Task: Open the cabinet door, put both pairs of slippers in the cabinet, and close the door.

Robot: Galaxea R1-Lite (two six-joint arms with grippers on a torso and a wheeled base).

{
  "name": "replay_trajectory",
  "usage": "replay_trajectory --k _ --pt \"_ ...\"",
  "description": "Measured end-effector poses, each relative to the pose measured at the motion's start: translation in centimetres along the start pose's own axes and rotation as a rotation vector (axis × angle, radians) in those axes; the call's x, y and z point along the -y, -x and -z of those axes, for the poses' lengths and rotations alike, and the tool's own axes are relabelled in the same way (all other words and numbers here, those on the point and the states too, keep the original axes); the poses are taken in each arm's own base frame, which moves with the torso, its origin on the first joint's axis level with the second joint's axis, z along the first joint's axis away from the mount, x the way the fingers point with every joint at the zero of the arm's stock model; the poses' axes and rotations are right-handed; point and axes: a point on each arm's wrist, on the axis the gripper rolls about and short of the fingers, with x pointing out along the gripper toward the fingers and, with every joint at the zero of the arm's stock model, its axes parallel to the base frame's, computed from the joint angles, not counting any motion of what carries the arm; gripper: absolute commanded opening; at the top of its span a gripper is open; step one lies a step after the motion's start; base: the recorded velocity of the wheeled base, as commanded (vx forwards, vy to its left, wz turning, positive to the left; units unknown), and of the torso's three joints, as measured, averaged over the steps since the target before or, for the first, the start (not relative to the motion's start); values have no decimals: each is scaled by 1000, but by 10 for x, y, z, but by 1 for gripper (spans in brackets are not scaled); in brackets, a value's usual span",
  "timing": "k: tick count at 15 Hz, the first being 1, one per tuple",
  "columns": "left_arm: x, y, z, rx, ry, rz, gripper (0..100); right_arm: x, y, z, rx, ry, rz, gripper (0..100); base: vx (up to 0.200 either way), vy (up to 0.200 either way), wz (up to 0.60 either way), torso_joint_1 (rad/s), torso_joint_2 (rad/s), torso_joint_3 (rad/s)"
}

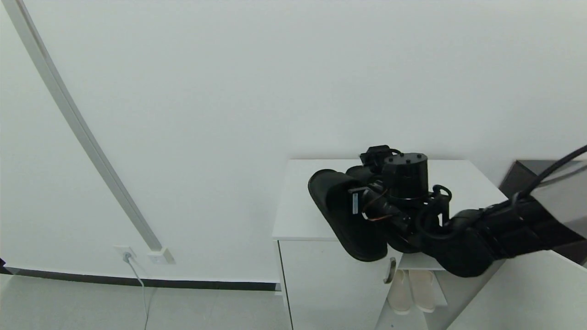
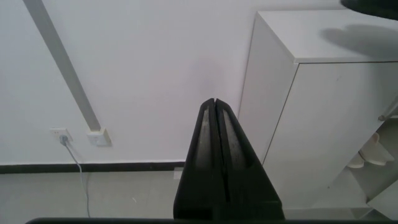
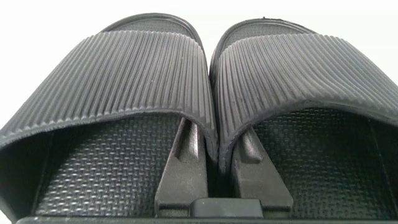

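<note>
A pair of black slippers (image 1: 344, 215) hangs in the air over the front of the white cabinet's top (image 1: 298, 206), soles turned toward the left. My right gripper (image 1: 367, 201) is shut on them. In the right wrist view its fingers (image 3: 186, 168) reach under the two ribbed straps (image 3: 118, 81) and pinch their inner edges together. The cabinet's right door (image 1: 513, 293) stands open, and a pair of white slippers (image 1: 412, 288) rests on a shelf inside. The left door (image 1: 330, 284) is closed. My left gripper (image 2: 215, 124) is shut and empty, held back from the cabinet (image 2: 311, 112).
A wall socket with a cable (image 1: 124, 253) and a slanted white conduit (image 1: 82, 128) sit on the wall left of the cabinet. A dark piece of furniture (image 1: 518, 178) stands to the right behind it. Bare floor (image 1: 206, 311) lies left of the cabinet.
</note>
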Motion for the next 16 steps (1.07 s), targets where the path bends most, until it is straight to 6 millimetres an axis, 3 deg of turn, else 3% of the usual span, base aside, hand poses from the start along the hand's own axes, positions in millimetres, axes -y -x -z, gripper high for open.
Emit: replay_trajectory --k 3,6,9,16 --pt "0 0 0 0 0 -1 0 1 57 3 -36 15 -83 0 0 0 0 0 0 0" --pt "0 0 0 0 0 -1 0 2 101 11 -65 17 -152 0 0 0 0 0 0 0" --pt "0 0 0 0 0 0 0 -2 117 9 -58 19 -191 0 0 0 0 0 0 0" --pt "0 0 0 -1 0 0 0 -7 125 7 -48 17 -218 0 0 0 0 0 0 0"
